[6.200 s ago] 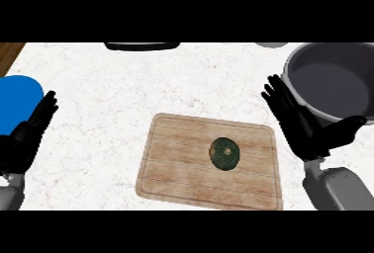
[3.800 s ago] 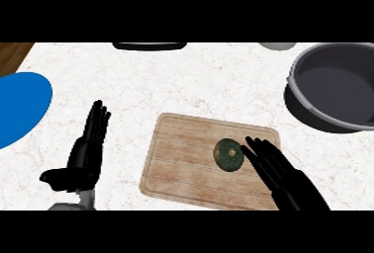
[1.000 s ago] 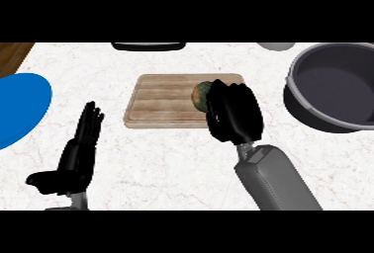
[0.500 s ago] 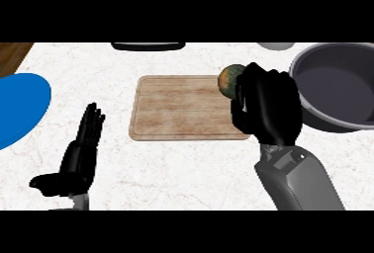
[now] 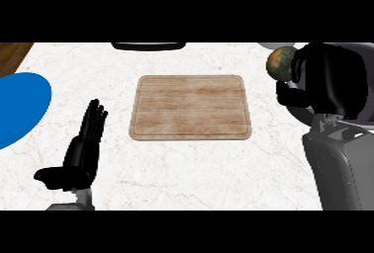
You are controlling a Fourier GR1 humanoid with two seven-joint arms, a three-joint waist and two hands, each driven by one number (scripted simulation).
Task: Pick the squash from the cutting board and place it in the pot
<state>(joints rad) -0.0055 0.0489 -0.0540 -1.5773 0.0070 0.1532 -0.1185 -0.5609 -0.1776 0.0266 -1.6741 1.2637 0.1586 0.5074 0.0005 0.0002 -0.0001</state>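
My right hand [image 5: 327, 79] is at the upper right, curled round the green and orange squash [image 5: 280, 62], which peeks out at the hand's left side. The hand hangs over, and the squash is still at the left rim of, the grey pot [image 5: 296, 109], of which only a bit of rim shows beside the hand. The wooden cutting board [image 5: 191, 107] lies bare in the middle of the marble counter. My left hand [image 5: 79, 153] rests open at the lower left, fingers up.
A blue plate [image 5: 18, 107] sits at the left edge. A dark object [image 5: 148, 46] lies at the counter's far edge, and a strip of wood [image 5: 13, 52] shows at the top left corner.
My right hand has carried the squash rightward off the cutting board and up to the pot's left rim. The left hand has stayed still.
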